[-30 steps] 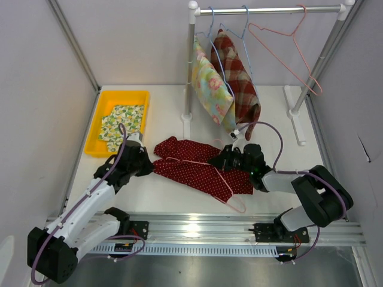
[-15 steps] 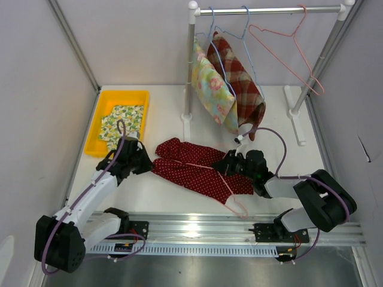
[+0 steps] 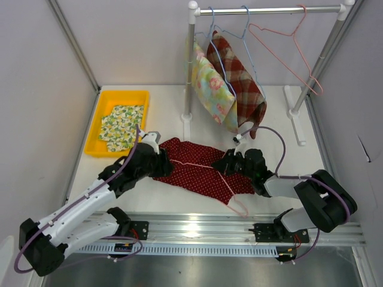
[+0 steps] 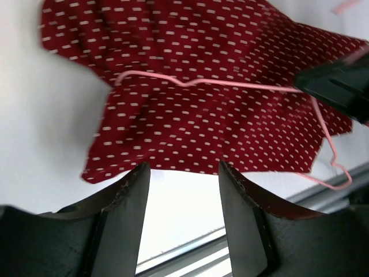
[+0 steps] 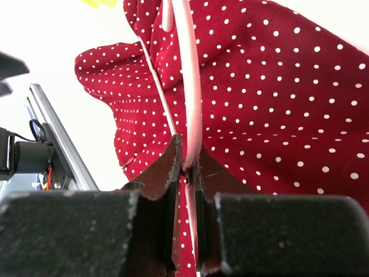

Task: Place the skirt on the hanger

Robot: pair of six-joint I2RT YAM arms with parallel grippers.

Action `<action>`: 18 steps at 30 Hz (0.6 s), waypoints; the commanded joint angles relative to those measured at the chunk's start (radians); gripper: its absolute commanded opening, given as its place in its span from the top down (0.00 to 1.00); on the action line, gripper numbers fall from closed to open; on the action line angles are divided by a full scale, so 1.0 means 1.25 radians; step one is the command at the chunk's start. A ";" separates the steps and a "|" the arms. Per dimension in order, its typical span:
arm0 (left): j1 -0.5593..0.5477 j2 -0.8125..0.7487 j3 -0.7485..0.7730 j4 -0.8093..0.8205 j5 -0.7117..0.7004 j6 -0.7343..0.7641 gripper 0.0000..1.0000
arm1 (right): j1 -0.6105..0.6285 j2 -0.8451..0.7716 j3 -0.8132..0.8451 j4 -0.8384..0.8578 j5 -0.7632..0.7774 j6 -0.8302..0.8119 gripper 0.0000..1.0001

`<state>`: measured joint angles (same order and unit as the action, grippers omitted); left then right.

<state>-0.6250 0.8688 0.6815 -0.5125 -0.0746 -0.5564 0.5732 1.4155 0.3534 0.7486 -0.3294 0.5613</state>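
Observation:
The red polka-dot skirt (image 3: 200, 173) lies crumpled on the white table, with a pink wire hanger (image 3: 192, 162) running across it and one of its ends (image 3: 239, 207) off the near edge of the cloth. My right gripper (image 3: 223, 162) is shut on the hanger's wire (image 5: 191, 104), low over the skirt (image 5: 277, 98). My left gripper (image 3: 163, 162) hovers at the skirt's left part, open, with nothing between its fingers. In the left wrist view the skirt (image 4: 219, 121) and the hanger (image 4: 230, 84) lie just beyond the left gripper (image 4: 183, 168).
A yellow tray (image 3: 94, 142) with a floral cloth (image 3: 121, 124) sits at the back left. Behind the skirt stands a rack (image 3: 269, 10) holding a floral cloth (image 3: 210, 89), a plaid cloth (image 3: 239, 78) and a bare pink hanger (image 3: 287, 51). A metal rail (image 3: 197, 230) runs along the near edge.
My left gripper has opened, let go of the skirt's left edge and moved right over the cloth. The right gripper still holds the hanger in about the same place.

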 commanded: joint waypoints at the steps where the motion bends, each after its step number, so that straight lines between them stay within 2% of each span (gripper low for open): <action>1: -0.119 0.014 0.022 0.074 -0.096 -0.032 0.43 | 0.000 0.009 0.022 -0.043 0.030 -0.054 1.00; 3: -0.175 0.053 0.023 0.112 -0.091 -0.041 0.43 | -0.001 0.010 0.025 -0.045 0.030 -0.056 1.00; 4: -0.242 0.106 0.027 0.148 -0.105 -0.043 0.43 | -0.002 0.013 0.028 -0.047 0.025 -0.058 1.00; 9: -0.419 0.291 0.062 0.281 -0.139 -0.051 0.43 | -0.004 0.021 0.029 -0.044 0.018 -0.051 1.00; 13: -0.493 0.435 0.116 0.374 -0.162 -0.047 0.41 | -0.007 0.031 0.030 -0.037 0.005 -0.044 1.00; 15: -0.527 0.501 0.144 0.412 -0.182 -0.035 0.37 | -0.009 0.038 0.030 -0.034 0.000 -0.040 1.00; 18: -0.552 0.565 0.169 0.466 -0.211 -0.030 0.36 | -0.009 0.044 0.031 -0.033 -0.006 -0.037 1.00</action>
<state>-1.2881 1.5322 0.8280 -0.0750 -0.2668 -0.6014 0.5659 1.4471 0.3798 0.7341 -0.3504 0.5510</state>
